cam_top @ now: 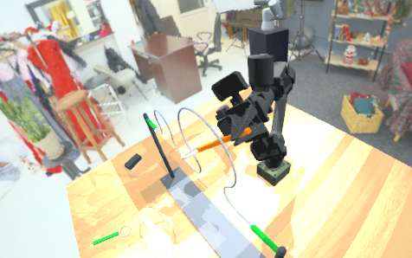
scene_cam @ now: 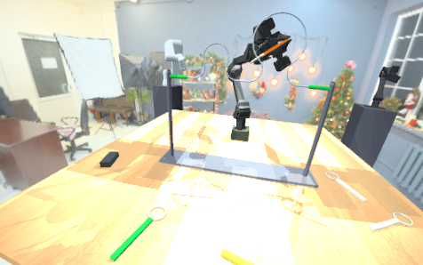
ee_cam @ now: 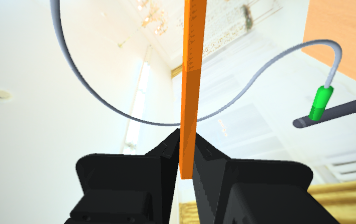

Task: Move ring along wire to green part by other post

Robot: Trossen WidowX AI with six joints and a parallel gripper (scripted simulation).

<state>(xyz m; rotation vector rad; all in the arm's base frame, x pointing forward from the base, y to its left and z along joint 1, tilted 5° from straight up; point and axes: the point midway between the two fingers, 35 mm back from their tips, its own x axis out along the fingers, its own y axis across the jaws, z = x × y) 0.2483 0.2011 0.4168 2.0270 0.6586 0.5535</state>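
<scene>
The orange handle (cam_top: 212,144) (scene_cam: 276,46) (ee_cam: 192,75) is held near its end by my gripper (cam_top: 241,133) (scene_cam: 284,42) (ee_cam: 184,132), which is shut on it. The pale ring (cam_top: 189,153) shows almost edge-on in the top and exterior views, by the wire between the small bend and the large loop. It is outside the wrist view; whether it touches the grey wire (cam_top: 234,162) (scene_cam: 307,36) (ee_cam: 95,95) I cannot tell. One green part (cam_top: 151,123) (scene_cam: 179,76) is at the left post (scene_cam: 171,120) in the exterior view, the other green part (cam_top: 265,239) (scene_cam: 319,87) at the right post (scene_cam: 319,133).
The wire's large loop rises close to the gripper in the exterior view. The posts stand on a grey base plate (cam_top: 203,212) (scene_cam: 235,166). A black block (cam_top: 133,161) (scene_cam: 109,159), a green-handled ring tool (cam_top: 106,238) (scene_cam: 131,238) and two pale ring tools lie on the table.
</scene>
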